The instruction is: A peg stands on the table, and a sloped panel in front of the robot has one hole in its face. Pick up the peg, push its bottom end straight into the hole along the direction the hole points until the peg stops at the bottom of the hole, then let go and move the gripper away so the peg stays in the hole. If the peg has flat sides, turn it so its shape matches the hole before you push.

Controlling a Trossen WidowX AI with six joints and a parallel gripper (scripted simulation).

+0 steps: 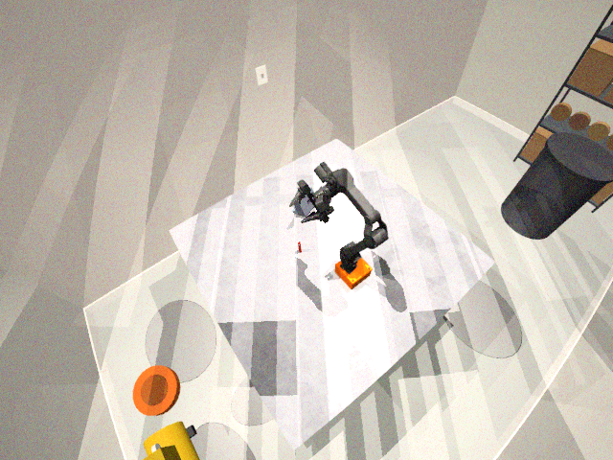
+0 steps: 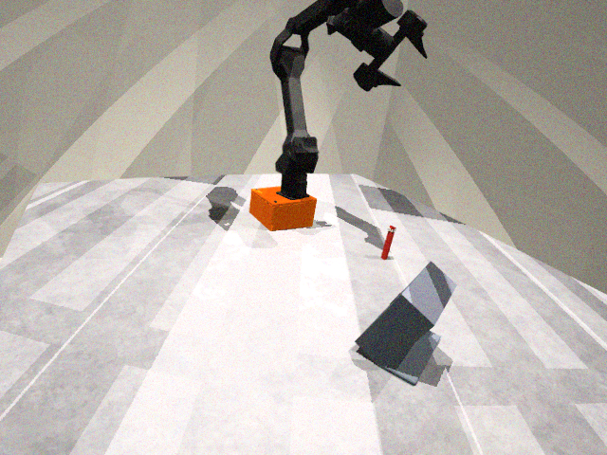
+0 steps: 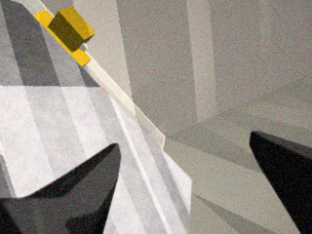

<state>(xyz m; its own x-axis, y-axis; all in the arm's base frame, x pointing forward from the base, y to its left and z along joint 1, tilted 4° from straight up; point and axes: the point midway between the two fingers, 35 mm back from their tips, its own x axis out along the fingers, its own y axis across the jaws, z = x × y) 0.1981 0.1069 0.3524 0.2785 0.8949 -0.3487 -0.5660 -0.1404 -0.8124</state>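
Note:
A slim red peg (image 1: pixel 299 246) (image 2: pixel 387 245) with a pale band near its top stands on the table, between the robot base and the panel. The blue-grey sloped panel (image 1: pixel 306 207) (image 2: pixel 395 327) shows its back and side in the exterior view; its hole cannot be made out in any view. My gripper (image 1: pixel 297 213) (image 2: pixel 413 71) (image 3: pixel 184 143) is open and empty, with its fingers wide apart. It hangs high above the table, well above the peg and the panel, and partly covers the panel in the top view. The wrist view shows neither peg nor panel clearly.
The arm rises from an orange base (image 1: pixel 352 273) (image 2: pixel 283 212) on the pale table (image 1: pixel 267 297) (image 2: pixel 235 342). The table's edge crosses the wrist view. A dark bin (image 1: pixel 554 193), an orange disc (image 1: pixel 156 390) and a yellow object (image 1: pixel 172 438) (image 3: pixel 70 31) are beyond the table.

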